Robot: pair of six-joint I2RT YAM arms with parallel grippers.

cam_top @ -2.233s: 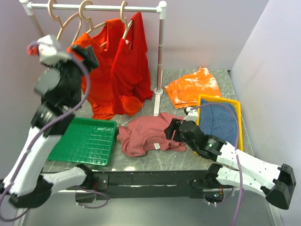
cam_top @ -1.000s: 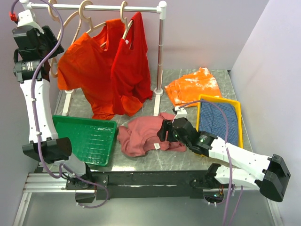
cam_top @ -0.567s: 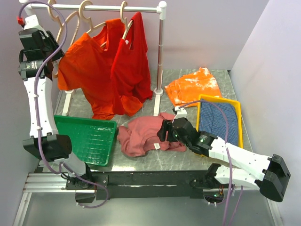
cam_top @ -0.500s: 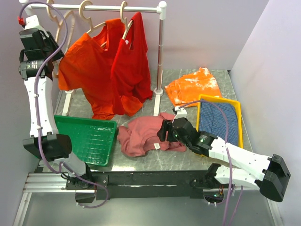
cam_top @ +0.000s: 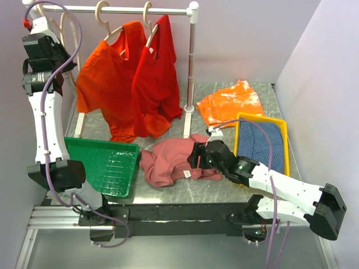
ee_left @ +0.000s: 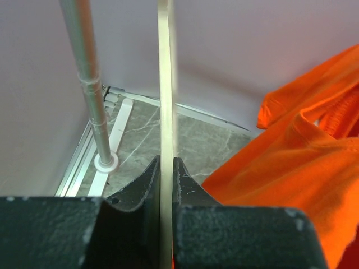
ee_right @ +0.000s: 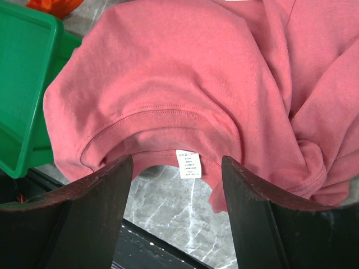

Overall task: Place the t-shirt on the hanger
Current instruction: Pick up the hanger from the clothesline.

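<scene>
Moved: left fingers [ee_left: 143,188] closed on hanger [ee_left: 164,84]; t-shirt [ee_right: 185,73]: below parted right fingers [ee_right: 84,224]

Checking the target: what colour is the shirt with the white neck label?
The t-shirt is dusty rose, clearest in right wrist view.

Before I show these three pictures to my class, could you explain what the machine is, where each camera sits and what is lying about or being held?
Two robot arms are bolted at the near edge of the table. The wide picture looks down from above and behind them; the other two come from cameras on each wrist. The left gripper, raised beside the white rail, pinches the pale wooden hanger. The right gripper hovers open over the pink t-shirt, which lies crumpled on the table. Also there: a green tray, a yellow tray holding blue cloth, and folded orange cloth.
</scene>
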